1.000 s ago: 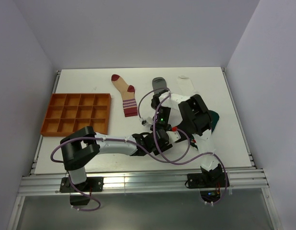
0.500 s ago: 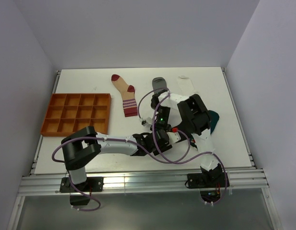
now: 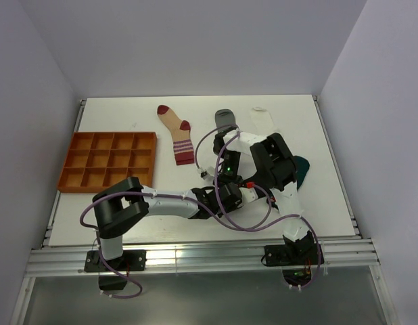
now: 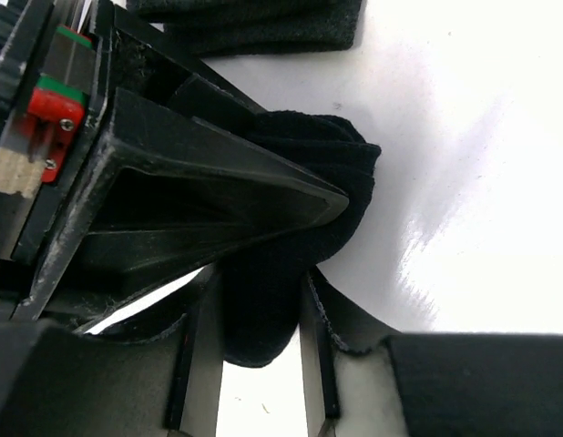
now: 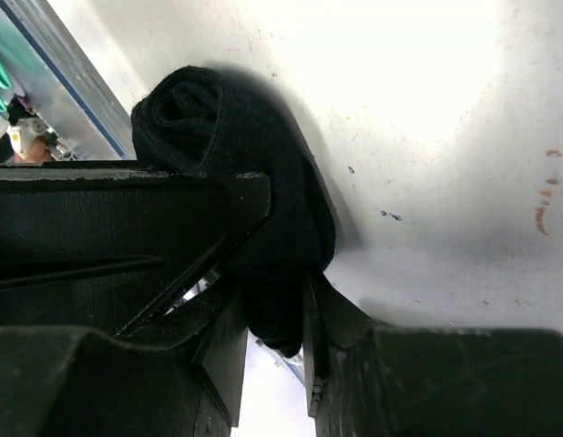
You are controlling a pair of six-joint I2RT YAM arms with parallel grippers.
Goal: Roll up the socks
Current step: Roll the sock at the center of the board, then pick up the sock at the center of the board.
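Observation:
Both grippers meet mid-table on one black sock (image 3: pixel 230 194), partly rolled into a bundle. My left gripper (image 3: pixel 221 198) is shut on it; in the left wrist view (image 4: pixel 259 305) the dark fabric (image 4: pixel 291 228) fills the gap between the fingers. My right gripper (image 3: pixel 226 180) is shut on the same sock; the right wrist view (image 5: pixel 272 309) shows its rolled end (image 5: pixel 195 114) resting on the table. A second black sock (image 4: pixel 254 23) lies just beyond. A beige red-striped sock (image 3: pixel 176 133), a grey sock (image 3: pixel 225 119), a white sock (image 3: pixel 262 118) and a teal sock (image 3: pixel 304 169) lie flat.
An orange compartment tray (image 3: pixel 107 161) stands at the left of the table. The right arm (image 3: pixel 273 162) covers part of the grey, white and teal socks. Purple cables (image 3: pixel 249 220) loop near the front edge. Walls close in on three sides.
The left arm's elbow has shifted a little to the right. The left gripper has closed on the black sock; the right stays shut on it in about the same place.

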